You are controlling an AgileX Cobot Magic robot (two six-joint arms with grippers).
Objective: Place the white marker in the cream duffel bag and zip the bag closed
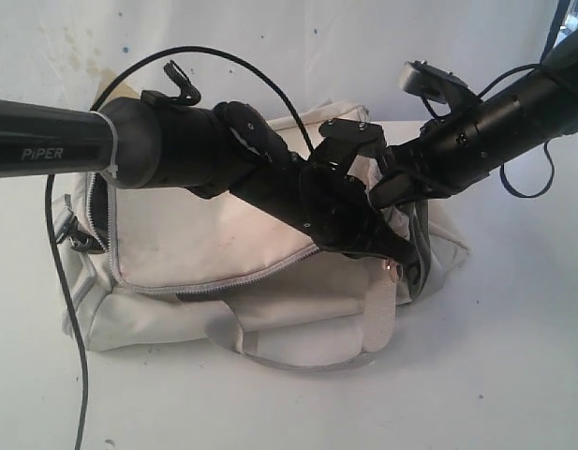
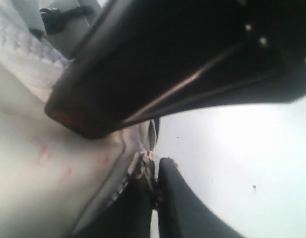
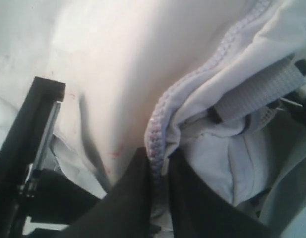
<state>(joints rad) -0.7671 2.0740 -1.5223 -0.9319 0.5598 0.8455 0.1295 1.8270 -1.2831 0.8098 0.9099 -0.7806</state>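
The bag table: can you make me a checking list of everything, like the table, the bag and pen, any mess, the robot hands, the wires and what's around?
Surface: white tabletop, a few small marks.
Job's things: cream duffel bag lies mid-table; white marker not seen.
Clutter: nothing seen.
Grippers: left gripper shut, seemingly on the zipper pull; right gripper shut on the bag's zipper edge.
Cables: black cable trails down past the bag's left end in the exterior view.
Surroundings: stained white backdrop.
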